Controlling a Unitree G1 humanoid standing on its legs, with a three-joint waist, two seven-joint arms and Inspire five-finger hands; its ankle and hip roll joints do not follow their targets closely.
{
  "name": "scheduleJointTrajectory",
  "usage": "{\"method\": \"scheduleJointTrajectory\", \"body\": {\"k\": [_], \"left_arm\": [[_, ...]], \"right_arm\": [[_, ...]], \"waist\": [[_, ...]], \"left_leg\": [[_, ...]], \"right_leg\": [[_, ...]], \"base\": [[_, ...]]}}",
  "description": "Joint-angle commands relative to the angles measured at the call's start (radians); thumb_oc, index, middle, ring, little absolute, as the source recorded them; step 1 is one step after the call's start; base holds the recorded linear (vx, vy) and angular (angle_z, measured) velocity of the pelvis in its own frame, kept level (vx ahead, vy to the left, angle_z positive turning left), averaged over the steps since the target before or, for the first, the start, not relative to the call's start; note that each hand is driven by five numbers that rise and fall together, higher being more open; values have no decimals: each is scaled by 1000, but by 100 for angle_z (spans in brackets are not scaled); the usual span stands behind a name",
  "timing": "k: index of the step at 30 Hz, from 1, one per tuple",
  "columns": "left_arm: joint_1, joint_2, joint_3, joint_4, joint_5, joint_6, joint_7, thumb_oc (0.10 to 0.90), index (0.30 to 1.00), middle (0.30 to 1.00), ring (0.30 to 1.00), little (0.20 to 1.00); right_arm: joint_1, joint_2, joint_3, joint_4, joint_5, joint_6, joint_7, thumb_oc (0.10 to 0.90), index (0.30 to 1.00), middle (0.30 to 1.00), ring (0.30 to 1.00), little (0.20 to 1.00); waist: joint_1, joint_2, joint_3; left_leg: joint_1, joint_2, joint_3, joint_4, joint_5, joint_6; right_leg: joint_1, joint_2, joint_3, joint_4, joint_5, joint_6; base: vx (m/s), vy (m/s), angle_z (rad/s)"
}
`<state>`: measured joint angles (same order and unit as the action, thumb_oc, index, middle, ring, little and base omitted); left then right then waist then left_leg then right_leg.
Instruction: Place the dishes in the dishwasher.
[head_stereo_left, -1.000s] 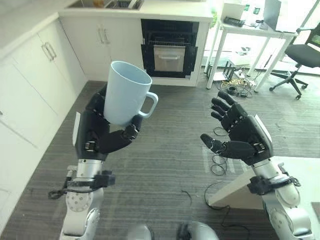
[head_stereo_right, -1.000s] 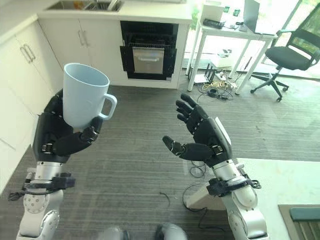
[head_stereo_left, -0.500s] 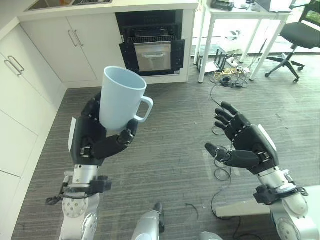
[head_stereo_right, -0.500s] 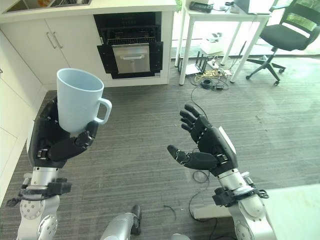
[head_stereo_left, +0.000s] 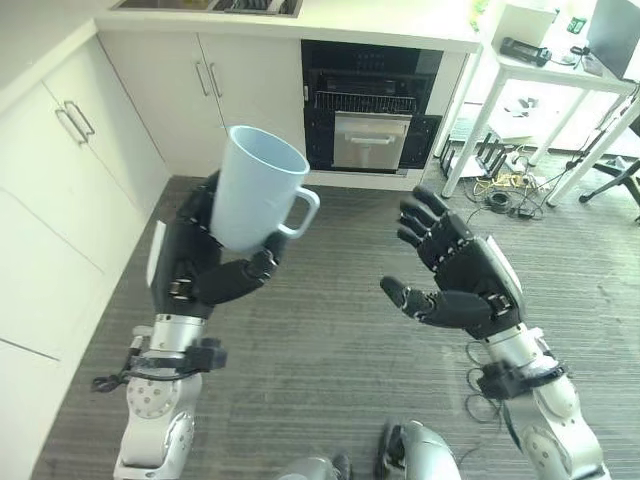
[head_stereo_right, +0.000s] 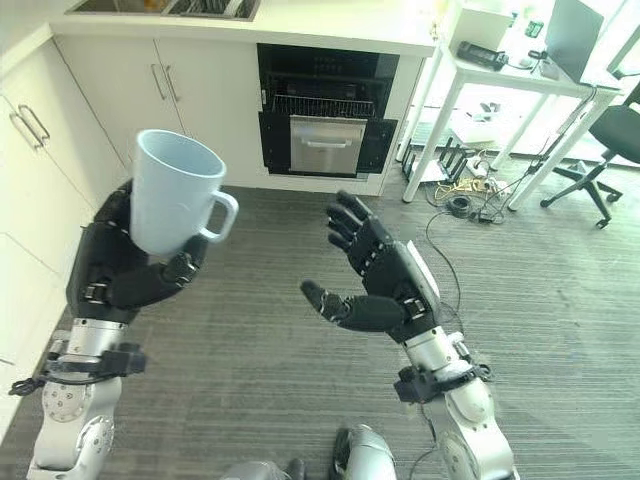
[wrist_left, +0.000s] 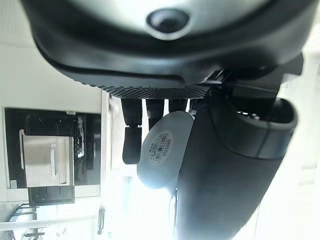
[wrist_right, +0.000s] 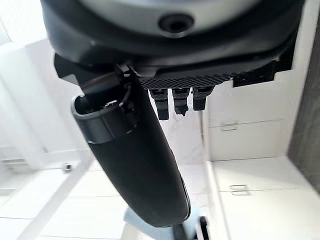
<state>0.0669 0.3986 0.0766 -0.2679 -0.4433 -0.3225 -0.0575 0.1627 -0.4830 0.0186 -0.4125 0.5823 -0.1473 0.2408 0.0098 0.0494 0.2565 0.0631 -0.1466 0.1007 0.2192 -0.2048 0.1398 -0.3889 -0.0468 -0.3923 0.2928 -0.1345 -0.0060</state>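
Pale blue mug (head_stereo_left: 255, 192): just one, upright, left hand (head_stereo_left: 200, 270) fingers wrapped round it
Right hand (head_stereo_left: 462, 285): fingers spread wide, empty
Ahead: open dishwasher (head_stereo_left: 372, 118), floor between

White cabinets (head_stereo_left: 70, 180) run down the left edge and along the top under a pale counter (head_stereo_left: 330, 25). A white desk (head_stereo_left: 545, 75) stands upper right, cables (head_stereo_left: 495, 190) beneath it on the grey floor (head_stereo_left: 330, 340).
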Motion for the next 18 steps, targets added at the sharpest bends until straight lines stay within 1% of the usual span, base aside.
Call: {"method": "scheduleJointTrajectory", "body": {"k": [1, 3, 4, 6, 7, 8, 9, 10, 11, 12, 13, 14, 15, 16, 17, 18], "left_arm": [[-5, 58, 67, -151, 0, -116, 3, 400, 300, 300, 300, 300], [17, 50, 64, -152, 1, -140, 7, 400, 300, 300, 300, 300], [18, 50, 57, -155, -4, -137, 14, 400, 300, 300, 300, 300], [14, 46, 51, -160, -10, -125, 26, 400, 300, 300, 300, 300], [21, 39, 56, -168, -22, -111, 14, 400, 300, 300, 300, 300], [29, 34, 59, -173, -23, -105, 6, 400, 300, 300, 300, 300], [36, 30, 60, -176, -22, -103, 3, 400, 300, 300, 300, 300], [45, 23, 60, -176, -28, -98, 1, 400, 300, 300, 300, 300], [48, 21, 60, -177, -29, -98, 1, 400, 300, 300, 300, 300], [50, 16, 58, -176, -28, -99, -2, 400, 300, 300, 300, 300], [49, 10, 51, -174, -22, -102, -3, 400, 300, 300, 300, 300], [46, 10, 45, -174, -18, -103, -3, 400, 300, 300, 300, 300], [37, 5, 28, -170, -6, -107, -5, 400, 300, 300, 300, 300], [22, 2, 11, -161, 3, -110, -6, 400, 300, 300, 300, 300], [15, 2, 6, -157, 6, -113, -6, 400, 300, 300, 300, 300], [15, 7, 3, -152, 12, -120, -2, 400, 300, 300, 300, 300]], "right_arm": [[-64, 49, -91, -48, 105, -114, 65, 800, 900, 900, 900, 900], [-52, 41, -90, -56, 106, -116, 66, 800, 900, 900, 900, 900], [-52, 35, -89, -60, 103, -112, 51, 800, 900, 900, 900, 900], [-66, 23, -94, -66, 86, -108, 32, 800, 900, 900, 900, 900], [-65, 17, -110, -77, 93, -105, 35, 800, 900, 900, 900, 900], [-60, 16, -119, -81, 100, -102, 37, 800, 900, 900, 900, 900], [-56, 16, -125, -83, 102, -97, 36, 800, 900, 900, 900, 900], [-50, 12, -137, -88, 112, -83, 39, 800, 900, 900, 900, 900], [-48, 10, -142, -89, 113, -80, 43, 800, 900, 900, 900, 900], [-43, 7, -147, -89, 109, -80, 48, 800, 900, 900, 900, 900], [-39, 1, -151, -91, 103, -80, 49, 800, 900, 900, 900, 900], [-38, -3, -153, -89, 101, -83, 45, 800, 900, 900, 900, 900], [-45, -7, -153, -82, 93, -90, 33, 800, 900, 900, 900, 900], [-59, -13, -147, -72, 90, -98, 14, 800, 900, 900, 900, 900], [-69, -13, -140, -63, 89, -102, 8, 800, 900, 900, 900, 900], [-86, -11, -125, -55, 86, -102, 1, 800, 900, 900, 900, 900]], "waist": [[-20, -72, -30], [-26, -77, -39], [-29, -78, -48], [-37, -72, -63], [-40, -69, -75], [-43, -67, -81], [-43, -59, -83], [-46, -54, -90], [-46, -60, -95], [-43, -66, -98], [-39, -73, -93], [-36, -79, -92], [-30, -93, -81], [-24, -96, -66], [-20, -100, -60], [-13, -95, -52]], "left_leg": [[-37, 56, -37, 81, -101, -68], [-9, 54, -39, 81, -124, -69], [5, 56, -41, 81, -132, -69], [46, 77, -41, 81, -153, -75], [72, 94, -35, 81, -162, -87], [86, 105, -30, 81, -157, -96], [104, 117, -26, 81, -144, -106], [132, 127, -16, 81, -67, -133], [136, 123, -11, 81, -24, -144], [152, 121, -2, 81, 53, -165], [106, 126, 15, 184, 120, -194], [61, 128, 27, 249, 142, -205], [-20, 138, 56, 332, 146, -204], [-87, 152, 72, 356, 100, -184], [-105, 143, 78, 331, 88, -169], [-95, 131, 88, 234, 71, -155]], "right_leg": [[107, -135, 143, 7, 152, 156], [120, -126, 145, 7, 139, 153], [126, -123, 146, 7, 139, 150], [144, -113, 133, 7, 126, 141], [156, -102, 120, 7, 110, 129], [163, -94, 115, 7, 99, 119], [175, -81, 113, 7, 85, 111], [191, -60, 119, 7, 60, 92], [192, -60, 124, 7, 53, 83], [206, -56, 131, 7, 34, 70], [231, -54, 136, 7, 12, 52], [241, -57, 139, 7, 3, 42], [269, -68, 138, 7, -10, 31], [296, -64, 133, 7, -23, 27], [302, -65, 135, 7, -27, 29], [317, -55, 139, 7, -36, 39]], "base": [[483, -205, 22], [450, -220, 22], [437, -242, 48], [471, -274, 17], [453, -286, -15], [447, -278, -4], [422, -271, -16], [356, -242, -27], [340, -252, -26], [234, -218, -24], [213, -219, -16], [174, -232, 4], [148, -192, 3], [144, -161, 4], [188, -91, -5], [171, -25, -9]]}}
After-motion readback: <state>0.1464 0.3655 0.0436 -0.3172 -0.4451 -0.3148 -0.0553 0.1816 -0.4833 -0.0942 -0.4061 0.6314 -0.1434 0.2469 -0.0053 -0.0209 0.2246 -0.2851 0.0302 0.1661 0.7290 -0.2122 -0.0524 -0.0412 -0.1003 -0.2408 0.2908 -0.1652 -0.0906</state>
